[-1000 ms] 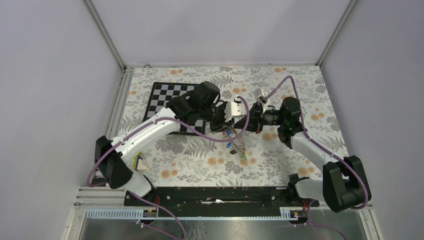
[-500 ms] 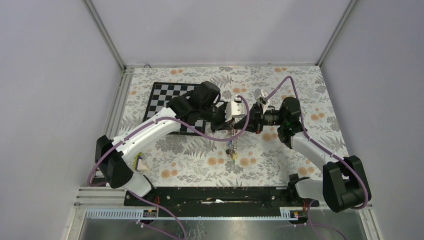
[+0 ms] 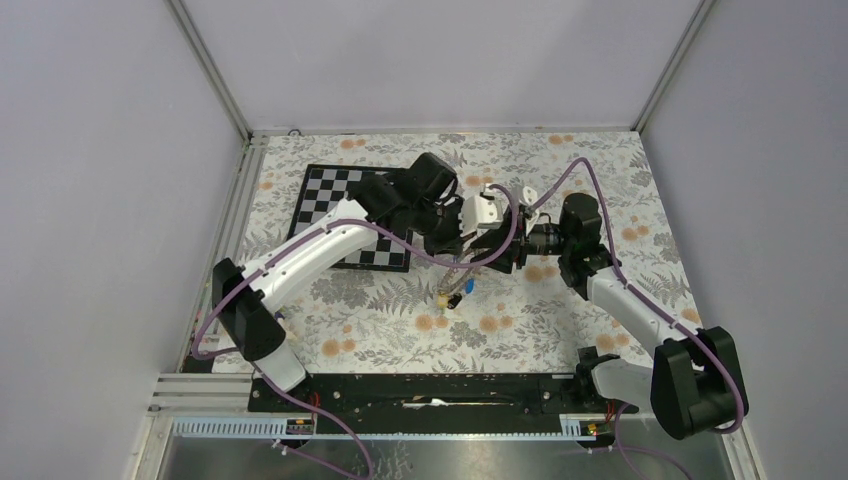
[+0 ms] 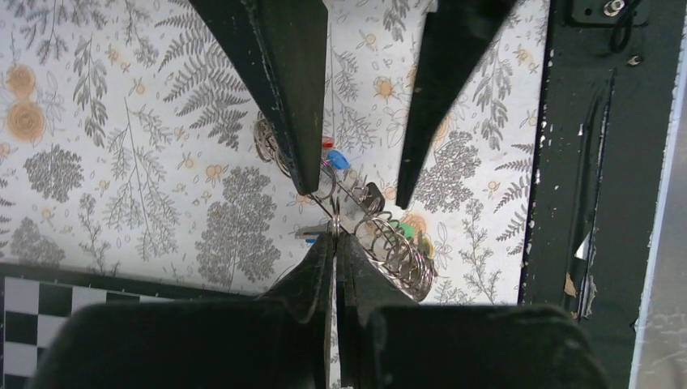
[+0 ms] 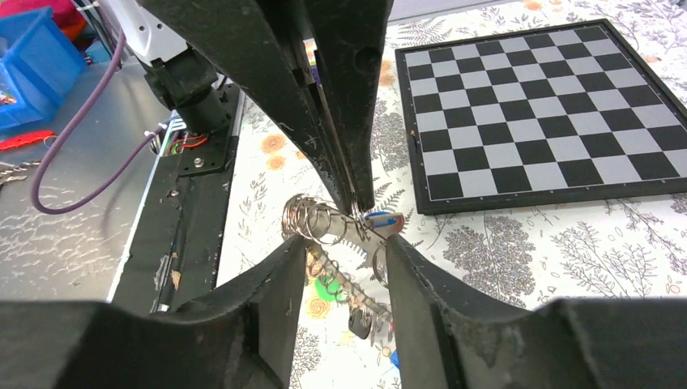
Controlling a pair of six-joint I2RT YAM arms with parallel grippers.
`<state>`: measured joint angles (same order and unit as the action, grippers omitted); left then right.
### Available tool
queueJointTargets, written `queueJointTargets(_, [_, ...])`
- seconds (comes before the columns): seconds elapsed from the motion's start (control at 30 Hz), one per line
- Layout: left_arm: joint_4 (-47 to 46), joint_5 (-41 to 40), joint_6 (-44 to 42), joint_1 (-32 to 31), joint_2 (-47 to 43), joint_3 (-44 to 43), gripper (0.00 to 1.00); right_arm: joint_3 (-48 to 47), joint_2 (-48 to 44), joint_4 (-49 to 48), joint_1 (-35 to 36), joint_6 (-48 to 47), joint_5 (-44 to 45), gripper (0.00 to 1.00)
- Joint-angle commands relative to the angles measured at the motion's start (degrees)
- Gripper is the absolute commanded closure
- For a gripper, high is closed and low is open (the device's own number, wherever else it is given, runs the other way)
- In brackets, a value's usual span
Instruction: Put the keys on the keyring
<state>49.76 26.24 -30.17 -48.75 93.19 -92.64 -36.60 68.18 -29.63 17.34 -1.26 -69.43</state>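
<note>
My left gripper (image 4: pixel 334 233) is shut on a thin ring of the keyring (image 4: pixel 401 253), a grey coil of wire loops hanging above the floral table. Keys with blue (image 4: pixel 339 160), red (image 4: pixel 327 143), green (image 4: pixel 409 231) and black (image 4: pixel 373 194) heads hang along it. My right gripper (image 5: pixel 344 243) is open, its fingers (image 5: pixel 275 284) on either side of the coil without touching it. In the right wrist view the left fingers (image 5: pixel 348 121) pinch the ring beside a blue key (image 5: pixel 381 220). From above, the keyring (image 3: pixel 455 285) dangles below the two meeting grippers (image 3: pixel 475 252).
The black-and-white chessboard (image 3: pixel 345 205) lies at the back left, also in the right wrist view (image 5: pixel 535 105). The black base rail (image 4: pixel 599 162) runs along the near edge. A blue bin (image 5: pixel 32 57) stands beyond that rail.
My left arm has shifted right and farther back. The hanging keyring has swung left and bunched shorter. The right gripper stays close against the left one.
</note>
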Motion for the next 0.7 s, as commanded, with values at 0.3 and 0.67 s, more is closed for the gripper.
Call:
queueJointTargets(0.3, [7.28,-3.66,2.96,-2.07,3.32,-10.50,1.00,-0.68,-0.02,-2.51,0.83,-0.52,1.63,0.51])
queueJointTargets(0.67, [7.23,-2.04,3.46,-2.39,4.07,-10.71,1.00,0.82,1.60,-10.18,1.44,7.02,0.62,0.65])
